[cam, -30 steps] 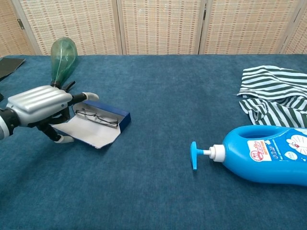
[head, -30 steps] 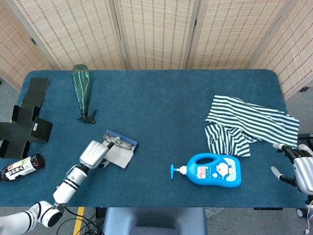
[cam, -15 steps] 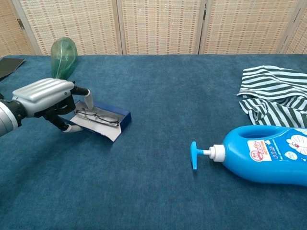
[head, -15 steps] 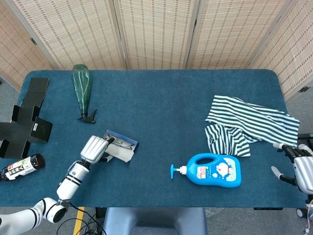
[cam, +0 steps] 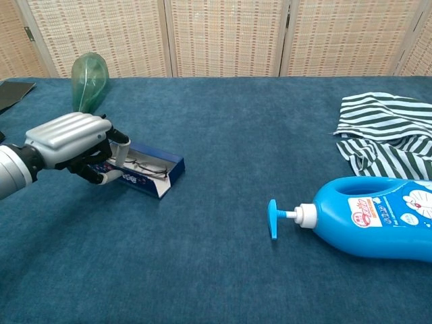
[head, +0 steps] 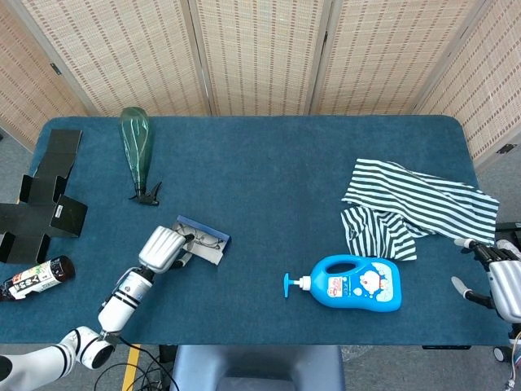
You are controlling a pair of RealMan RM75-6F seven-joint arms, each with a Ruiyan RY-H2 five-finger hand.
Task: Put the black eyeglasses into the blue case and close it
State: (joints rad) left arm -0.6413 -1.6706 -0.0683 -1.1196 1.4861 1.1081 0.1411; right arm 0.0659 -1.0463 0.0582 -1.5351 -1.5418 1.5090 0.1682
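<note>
Left hand (cam: 71, 145): at the near-left of the bench, fingers curled around the lid flap of the blue case (cam: 152, 174), thumb under it and the others over its edge; the flap is raised partway toward the tray, judged to be mid-fold, since closing is the one step left; right hand (head: 505, 281): at the far right edge, off the bench, fingers loosely spread, holding nothing, parked clear of the work;
bench (head: 277, 179): blue cloth-covered top carrying everything below;
striped cloth (head: 415, 208): crumpled at the right, well apart from the case, no part in the task;
blue pump bottle (head: 358, 283): lying on its side near the front, nozzle toward the left, clear of the case;
green spray bottle (head: 137, 147): lying at the back left, trigger end toward the case but not touching it;
black folded box (head: 45, 195): at the left edge, partly off the bench;
dark bottle (head: 32, 278): on its side at the left edge;
blue case: just beside the left hand, its tray open upward;
black eyeglasses (cam: 145, 166): already lying inside the tray, folded as far as can be told, so the lid should come down over them without catching.
</note>
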